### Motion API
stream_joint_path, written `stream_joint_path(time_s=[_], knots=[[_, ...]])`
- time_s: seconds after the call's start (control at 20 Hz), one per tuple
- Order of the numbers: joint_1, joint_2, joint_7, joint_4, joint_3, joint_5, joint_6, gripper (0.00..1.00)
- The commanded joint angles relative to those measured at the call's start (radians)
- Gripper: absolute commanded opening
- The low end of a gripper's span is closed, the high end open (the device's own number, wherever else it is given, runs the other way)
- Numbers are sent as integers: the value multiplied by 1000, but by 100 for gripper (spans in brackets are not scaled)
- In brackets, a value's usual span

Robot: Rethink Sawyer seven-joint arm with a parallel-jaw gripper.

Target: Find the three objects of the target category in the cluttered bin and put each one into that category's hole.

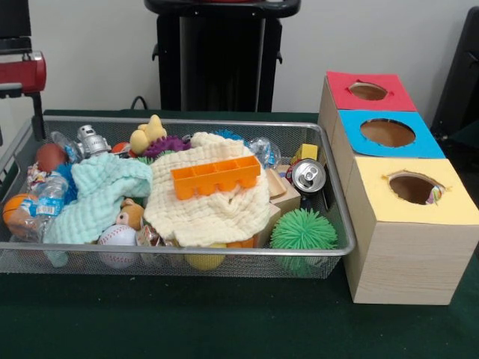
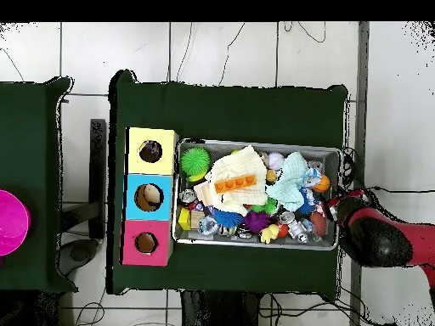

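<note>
The silver wire-mesh bin (image 1: 340, 224) is full of clutter; in the overhead view its rim (image 2: 255, 143) lies right of the boxes. The yellow-topped hole (image 1: 410, 187) is in the nearest pale wooden box, and it shows in the overhead view (image 2: 150, 151). A scrap of busy red, yellow and blue print (image 1: 435, 196) shows at the hole's right edge. Another busy-printed bit (image 1: 34, 176) peeks out at the bin's left end. My gripper (image 1: 37, 120) hangs at the bin's far left corner, below the red arm (image 2: 378, 238). It shows in the overhead view (image 2: 338, 206) at the bin's right edge.
A cream waffle cloth (image 1: 209, 206) with an orange tray (image 1: 215, 176) on it covers the bin's middle, and a mint cloth (image 1: 97, 194) lies left of it. A green spiky ball (image 1: 303, 230), a can (image 1: 308, 176) and a baseball (image 1: 117, 241) lie around. Blue-topped (image 1: 387, 132) and red-topped (image 1: 368, 91) holes sit behind the yellow one.
</note>
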Motion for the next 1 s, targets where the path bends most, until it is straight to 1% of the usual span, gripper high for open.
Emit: stream_joint_path(time_s=[0.05, 0.2, 0.5, 0.7, 0.85, 0.95, 1.0], knots=[[24, -4, -118, 83, -65, -65, 13, 100], [30, -6, -102, 95, -74, -73, -1, 100], [32, 14, -72, 114, -96, -83, -20, 100], [28, 16, -46, 130, -115, -105, -48, 100], [26, 46, -34, 122, -144, -149, -86, 100], [35, 67, -19, 113, -166, -186, -122, 100], [40, 77, -15, 109, -174, -193, -128, 100]])
